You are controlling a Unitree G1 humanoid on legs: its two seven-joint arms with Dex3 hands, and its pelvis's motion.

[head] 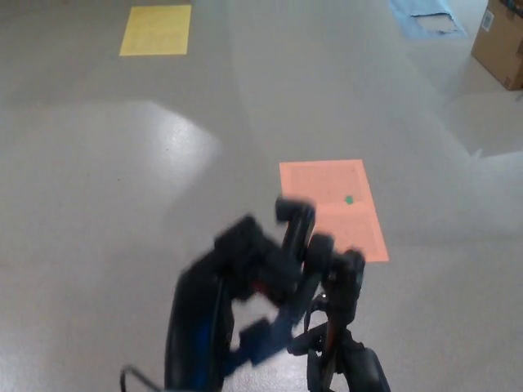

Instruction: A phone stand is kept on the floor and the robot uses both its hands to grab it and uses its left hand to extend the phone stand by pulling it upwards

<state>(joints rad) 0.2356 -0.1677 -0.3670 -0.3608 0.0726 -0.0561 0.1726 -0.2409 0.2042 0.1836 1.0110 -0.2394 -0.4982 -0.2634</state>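
Note:
The black phone stand (349, 282) stands on the grey floor at the bottom middle of the head view. Its pole is short, and its top reaches only to the near edge of the orange square. My left hand (265, 269) is blurred by motion. It reaches in from the lower left and is closed on the top of the pole. At the bottom edge my right hand (364, 371) is wrapped round the stand's lower part, which hides the base.
An orange floor square (331, 204) with a green dot lies just behind the stand. A yellow square (155, 30) lies far left, a blue sheet (425, 16) far right, and a cardboard box (500, 45) at the right edge.

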